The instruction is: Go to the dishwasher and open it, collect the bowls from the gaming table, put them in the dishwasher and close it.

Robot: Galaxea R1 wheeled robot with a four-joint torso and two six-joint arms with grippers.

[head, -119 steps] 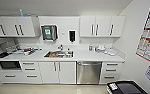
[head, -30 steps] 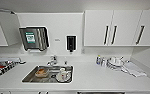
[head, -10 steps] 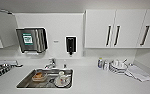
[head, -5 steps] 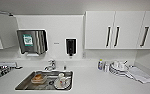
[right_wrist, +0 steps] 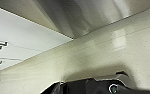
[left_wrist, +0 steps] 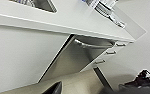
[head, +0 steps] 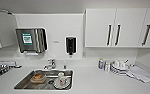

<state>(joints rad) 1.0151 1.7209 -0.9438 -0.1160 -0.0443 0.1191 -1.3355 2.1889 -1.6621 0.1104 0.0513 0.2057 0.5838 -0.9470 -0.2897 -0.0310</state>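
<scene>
The dishwasher [left_wrist: 71,60] is the stainless-steel front under the white counter [left_wrist: 66,22], with its long bar handle [left_wrist: 93,45] just below the counter edge; the door looks shut. Close in the right wrist view, the same steel front [right_wrist: 91,15] stands above the beige floor [right_wrist: 103,55]. A dark tip of my left gripper [left_wrist: 53,88] pokes in low over the floor, short of the door. Dark parts of my right gripper [right_wrist: 91,86] sit near the floor in front of the steel front. The bowls and the gaming table are out of view.
I face a sink [head: 23,85] holding a brownish dish [head: 38,78] and a cup on a saucer [head: 61,81]. On the counter to the right stand stacked dishes [head: 119,66] and small bottles [head: 101,64]. White drawers [left_wrist: 111,52] are to the right of the dishwasher. Wall cabinets [head: 116,25] hang above.
The head view has barely shifted over the last second. Against the oldest frame, the camera now stands close to the counter, over the sink.
</scene>
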